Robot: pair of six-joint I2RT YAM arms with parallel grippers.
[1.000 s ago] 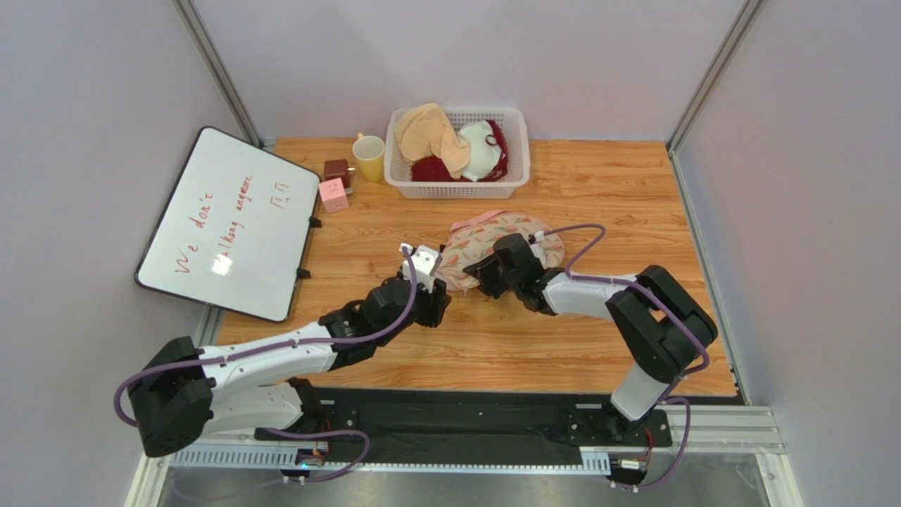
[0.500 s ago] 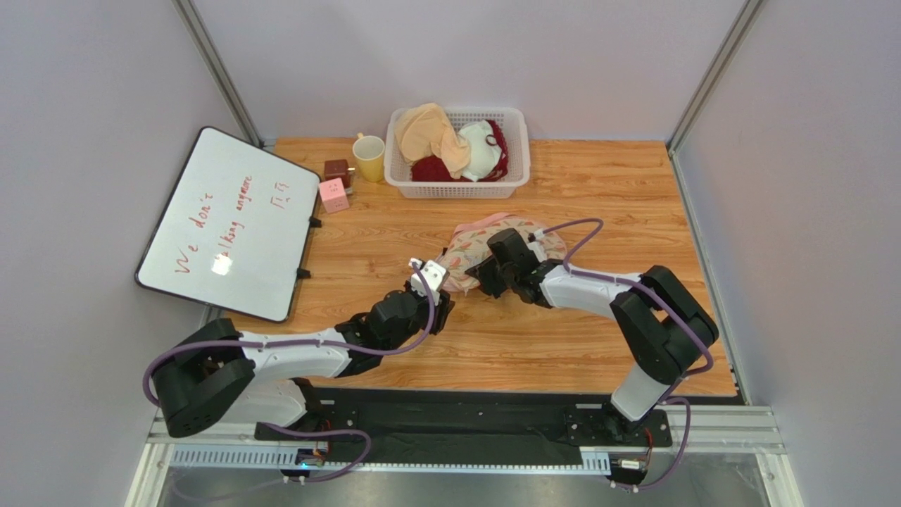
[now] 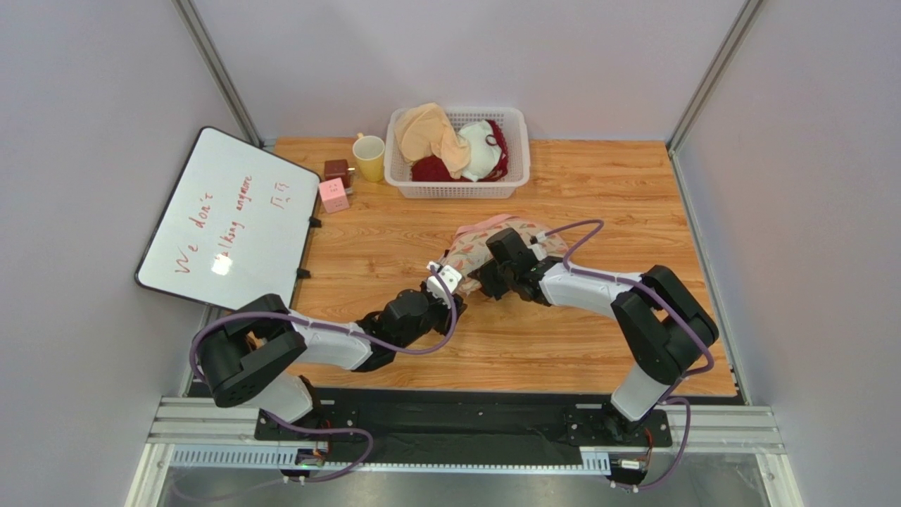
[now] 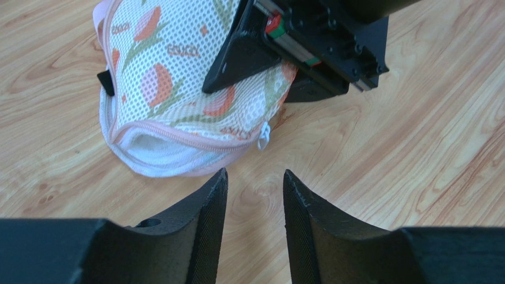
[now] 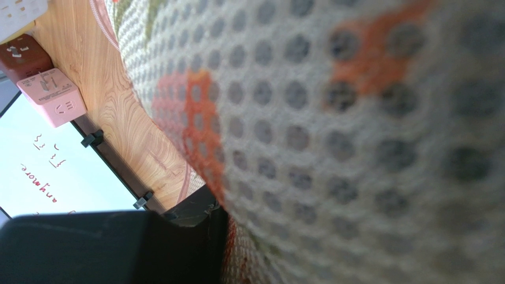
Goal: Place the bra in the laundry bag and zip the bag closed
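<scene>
Left jaws neared laundry bag (image 4: 169, 94), narrowly open, empty | right jaws grip it

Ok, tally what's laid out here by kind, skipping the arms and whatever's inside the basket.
Laundry bag: 1
Basket: 1
Mug: 1
Cubes: 2, pink cube and dark red cube
Whiteboard: 1
Total: 6

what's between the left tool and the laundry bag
Only bare table, in the left wrist view; the left tool sits just short of the laundry bag.
</scene>
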